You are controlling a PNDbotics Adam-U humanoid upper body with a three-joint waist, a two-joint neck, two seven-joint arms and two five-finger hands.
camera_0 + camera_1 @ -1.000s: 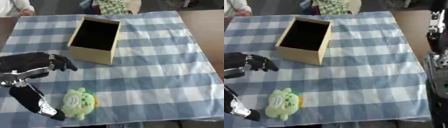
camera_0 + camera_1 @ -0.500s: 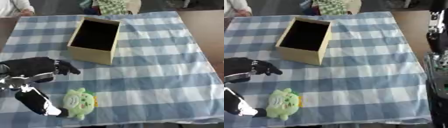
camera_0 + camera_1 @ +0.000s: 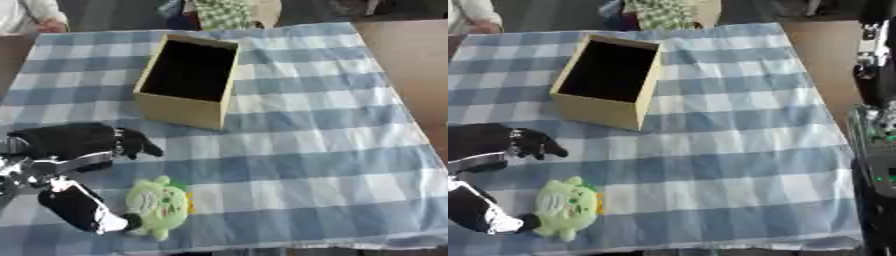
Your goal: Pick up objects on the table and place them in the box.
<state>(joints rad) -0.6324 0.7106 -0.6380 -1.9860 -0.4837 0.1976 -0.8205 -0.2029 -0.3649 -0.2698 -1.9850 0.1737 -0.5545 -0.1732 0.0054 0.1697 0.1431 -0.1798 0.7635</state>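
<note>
Just right of the left hand [image 3: 74, 175], between its spread thumb and fingers, lies the green toy [image 3: 157, 206], the thumb tip touching it; the box [image 3: 187, 80] stands beyond.

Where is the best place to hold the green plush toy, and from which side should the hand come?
Probably around its round body, from the left. The green plush toy lies flat near the table's near edge, and the left hand is already at its left side, thumb low, other fingers above.
</note>
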